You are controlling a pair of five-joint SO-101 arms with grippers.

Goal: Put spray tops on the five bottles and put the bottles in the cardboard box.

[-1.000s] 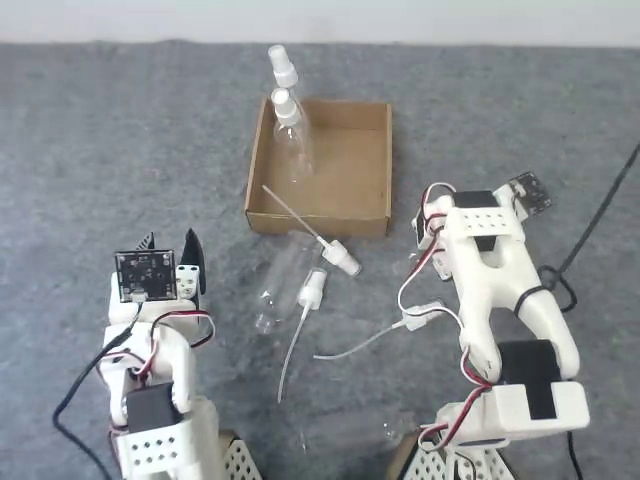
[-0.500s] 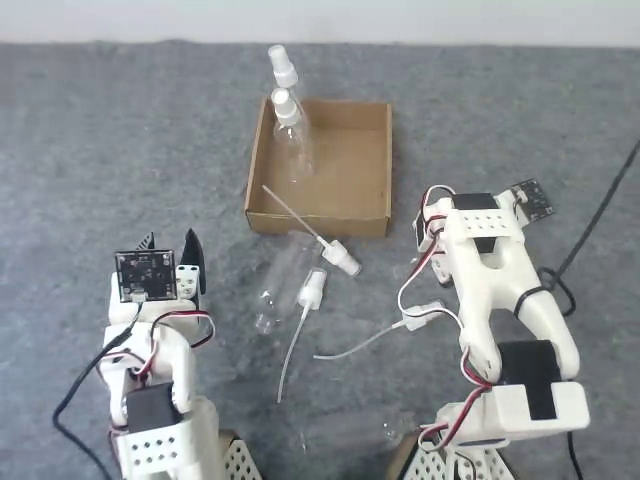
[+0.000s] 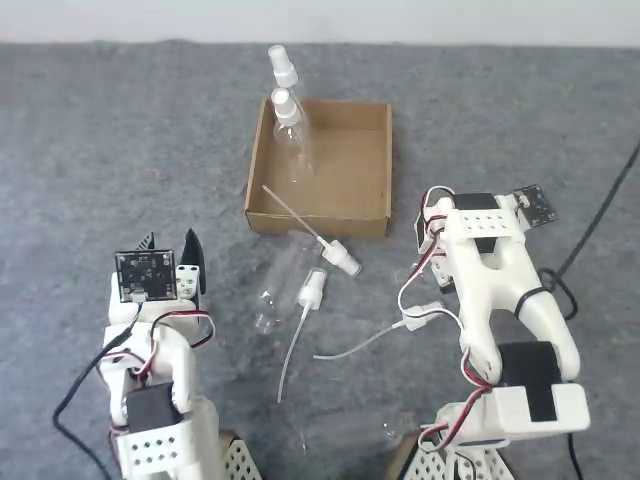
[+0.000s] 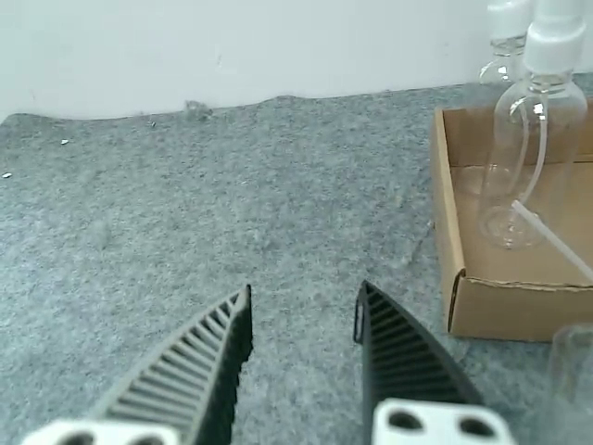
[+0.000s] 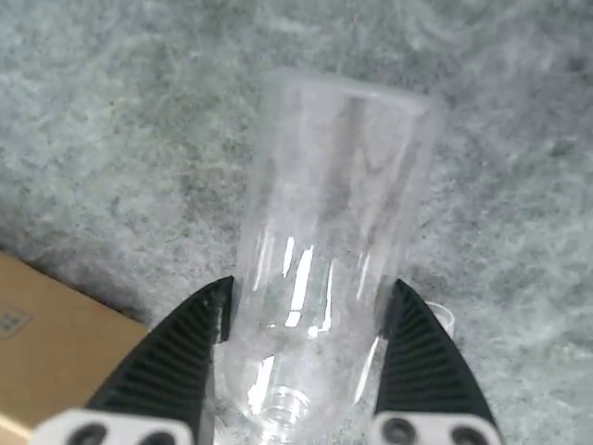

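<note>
My right gripper is part open around a clear, capless bottle just above the grey mat, to the right of the cardboard box; in the high view it sits under the arm's wrist. One bottle with a spray top stands in the box's far left corner. Another capped bottle stands just behind it in the box. Two loose spray tops with long tubes lie in front of the box beside a clear bottle lying down. My left gripper is open over bare mat, left of the box.
A further clear bottle lies at the near edge between the two arm bases. A thin white tube runs out from beside the right arm. Black cables trail at the right. The grey mat has free room to the left of the box.
The camera board on the right arm's wrist has tipped slightly, so that wrist has turned a little. The left arm and the loose parts have not moved.
</note>
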